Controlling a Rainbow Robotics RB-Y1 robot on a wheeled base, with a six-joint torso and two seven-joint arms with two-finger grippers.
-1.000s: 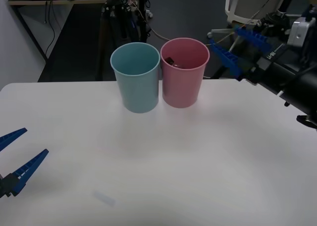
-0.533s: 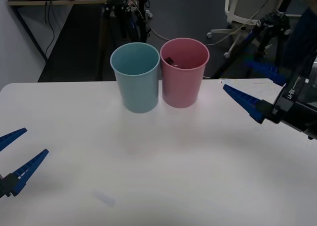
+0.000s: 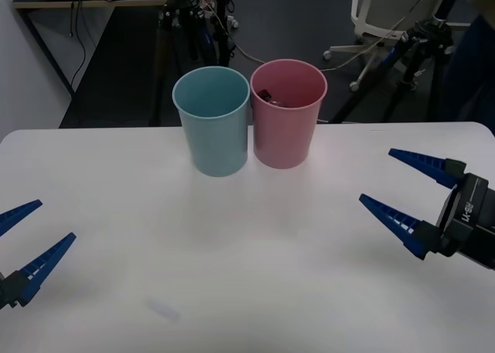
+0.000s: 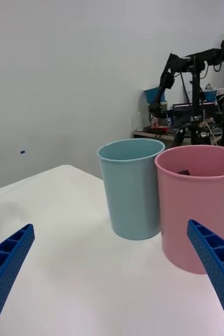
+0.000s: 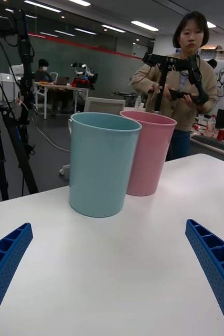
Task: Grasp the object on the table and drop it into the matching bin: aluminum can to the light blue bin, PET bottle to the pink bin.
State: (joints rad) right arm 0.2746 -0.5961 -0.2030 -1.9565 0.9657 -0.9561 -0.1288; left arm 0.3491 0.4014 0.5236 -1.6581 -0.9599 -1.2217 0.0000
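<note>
Table (image 3: 255,237) comes first: a wide white top with rounded corners, nothing lying loose on it. Behind it the room is dim, with dark flooring, black tripods, cables and a white chair.

Two tall cups stand side by side at the far middle, touching or nearly so: the light blue bin (image 3: 213,121) to the left, the pink bin (image 3: 287,113) to the right. The bottle (image 3: 265,96) lies inside the pink bin; only a dark bit shows by the inner wall.

The right gripper (image 3: 405,190) hangs high over the table's right side, fingers spread and empty. The left gripper (image 3: 29,237) sits at the near left edge, also spread and empty.

Little seems left to go wrong; a careless sweep of either arm could knock over a bin.
</note>
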